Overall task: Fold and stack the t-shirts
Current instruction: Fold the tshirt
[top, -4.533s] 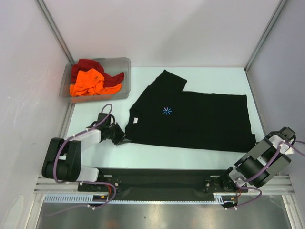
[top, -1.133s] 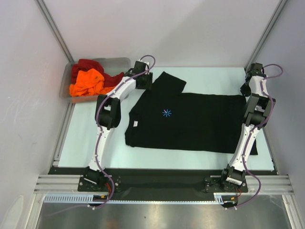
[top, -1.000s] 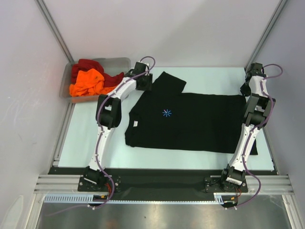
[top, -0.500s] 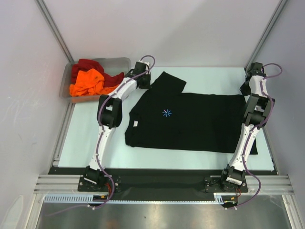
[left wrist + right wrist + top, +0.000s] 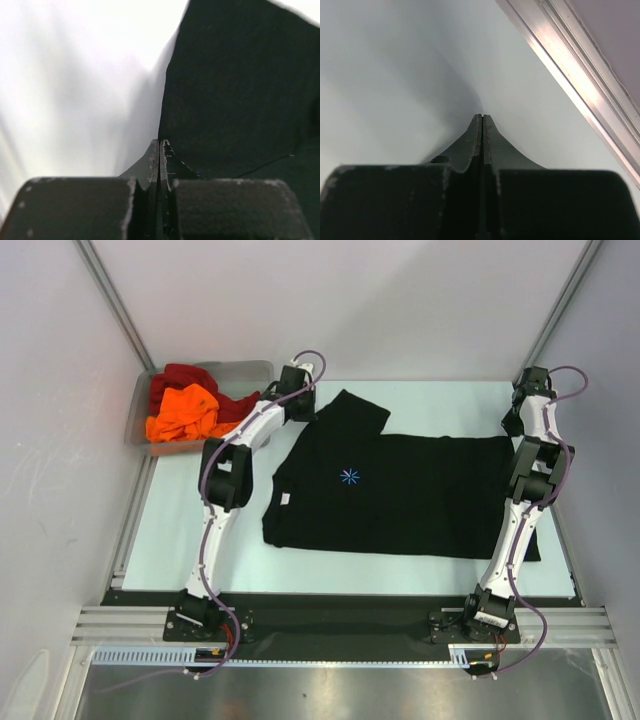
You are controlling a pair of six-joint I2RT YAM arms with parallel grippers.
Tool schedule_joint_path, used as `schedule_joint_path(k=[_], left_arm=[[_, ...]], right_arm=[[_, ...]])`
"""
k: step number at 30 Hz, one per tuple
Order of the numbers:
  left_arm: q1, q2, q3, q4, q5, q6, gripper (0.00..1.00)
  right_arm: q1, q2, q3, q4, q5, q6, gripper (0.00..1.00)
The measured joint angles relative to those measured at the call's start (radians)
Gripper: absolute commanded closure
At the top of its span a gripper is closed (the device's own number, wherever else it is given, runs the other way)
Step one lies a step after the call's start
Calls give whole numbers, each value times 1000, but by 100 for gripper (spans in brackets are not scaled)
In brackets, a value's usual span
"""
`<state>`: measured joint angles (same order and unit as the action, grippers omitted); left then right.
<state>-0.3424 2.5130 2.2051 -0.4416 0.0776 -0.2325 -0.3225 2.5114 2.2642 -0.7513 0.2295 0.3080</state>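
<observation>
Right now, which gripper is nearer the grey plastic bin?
Left. The left gripper is beside the bin, at the black t-shirt sleeve; the right gripper is far off, at the shirt's opposite end.

Left tool (image 5: 159, 142) moved from near-left rest out to far sleeve edge of black t-shirt (image 5: 400, 490), jaws closed within last second. Right tool (image 5: 482, 116) moved from near-right rest to far-right corner of surface (image 5: 395, 75), jaws likewise closed.
</observation>
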Motion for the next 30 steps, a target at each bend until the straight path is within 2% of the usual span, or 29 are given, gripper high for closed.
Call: schedule_joint_path(k=[7, 14, 22, 30], left_arm=[[0, -87, -58, 21, 2, 6, 100], [0, -145, -159, 36, -24, 24, 100], [-4, -227, -305, 45, -43, 24, 100], [-24, -381, -416, 37, -98, 24, 100]], right_arm=[[0, -51, -35, -11, 21, -13, 100], [-11, -156, -136, -15, 39, -15, 100], [-18, -206, -165, -56, 51, -13, 100], [-24, -333, -356, -91, 68, 6, 100]])
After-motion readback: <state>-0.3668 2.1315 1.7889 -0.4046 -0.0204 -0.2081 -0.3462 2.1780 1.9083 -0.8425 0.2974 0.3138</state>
